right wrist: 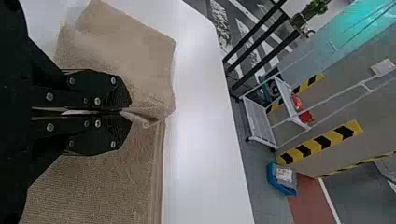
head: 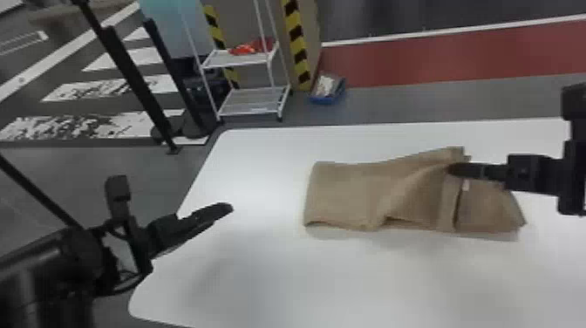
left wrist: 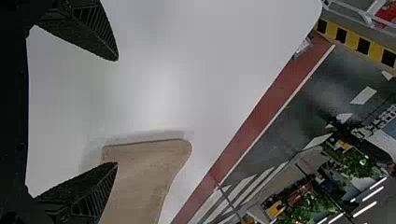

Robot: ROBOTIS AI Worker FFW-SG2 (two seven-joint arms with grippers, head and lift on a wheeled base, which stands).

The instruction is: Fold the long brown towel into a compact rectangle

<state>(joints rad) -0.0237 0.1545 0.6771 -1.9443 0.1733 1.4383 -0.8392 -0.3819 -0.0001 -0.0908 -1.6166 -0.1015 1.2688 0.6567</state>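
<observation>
The brown towel [head: 349,192] lies across the right half of the table, partly folded, with a raised diagonal crease and a short overlapped section at its right end. From the right, my right gripper [head: 453,169] reaches its upper edge near that overlap. In the right wrist view the right gripper [right wrist: 123,112] is shut on a pinched ridge of the towel [right wrist: 135,60]. My left gripper [head: 229,208] is over the table's left part, apart from the cloth. The left gripper [left wrist: 116,112] stands open in the left wrist view, the towel [left wrist: 144,172] lying beyond one finger.
The white table [head: 261,270] extends in front of and to the left of the towel. Behind it stand a white wire shelf [head: 248,102] and a blue bin [head: 327,89] on the floor.
</observation>
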